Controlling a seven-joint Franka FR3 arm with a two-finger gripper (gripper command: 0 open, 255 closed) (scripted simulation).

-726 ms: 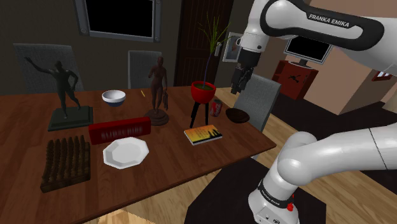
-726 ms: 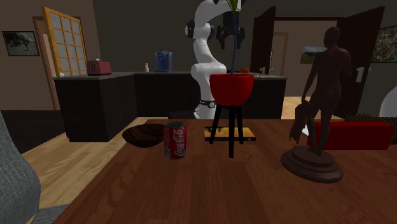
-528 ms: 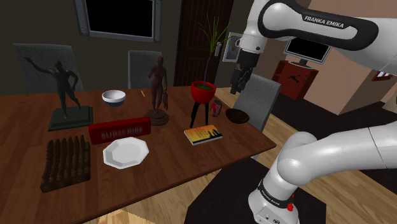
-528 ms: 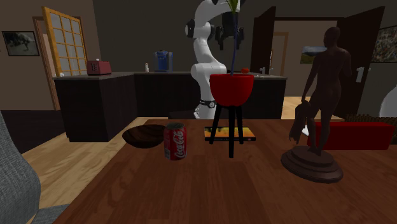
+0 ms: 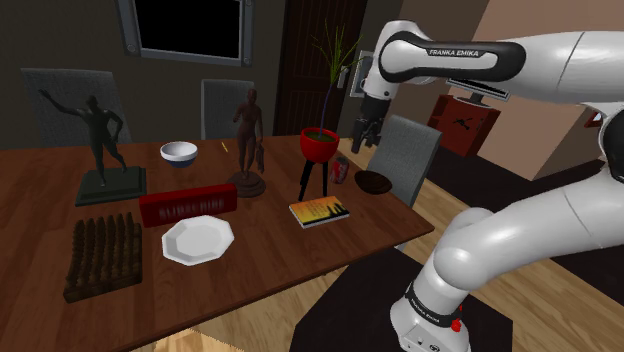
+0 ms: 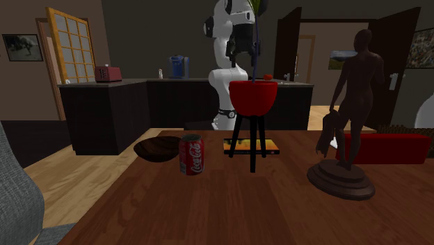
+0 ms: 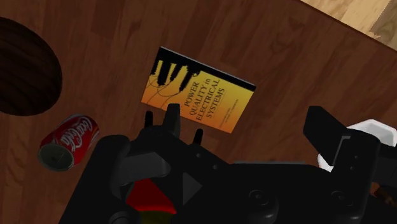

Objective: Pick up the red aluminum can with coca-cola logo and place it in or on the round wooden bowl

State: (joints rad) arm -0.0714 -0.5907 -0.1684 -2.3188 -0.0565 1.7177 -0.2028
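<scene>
Over 0.7 s we see the gripper (image 6: 244, 53), open and empty, shift toward the can (image 6: 191, 154), which stands beside the bowl (image 6: 158, 148); grasp not started.

Legible markings:

1. Arm (image 5: 455, 52): "FRANKA EMIKA" in white capitals on the dark band of the upper link.
2. Red can (image 6: 191, 154): "Coca-Cola" in white script along the side wall. The script also reads on the can's side in the wrist view.
3. Book (image 7: 200, 89): "POWER QUALITY IN ELECTRICAL SYSTEMS" in dark capitals on the orange cover. A smaller line beneath the title is not legible.
4. Red block (image 5: 188, 205), at the shoulder view's left of the book: raised letters on the front face, apparently "SUBSCRIBE".
</scene>
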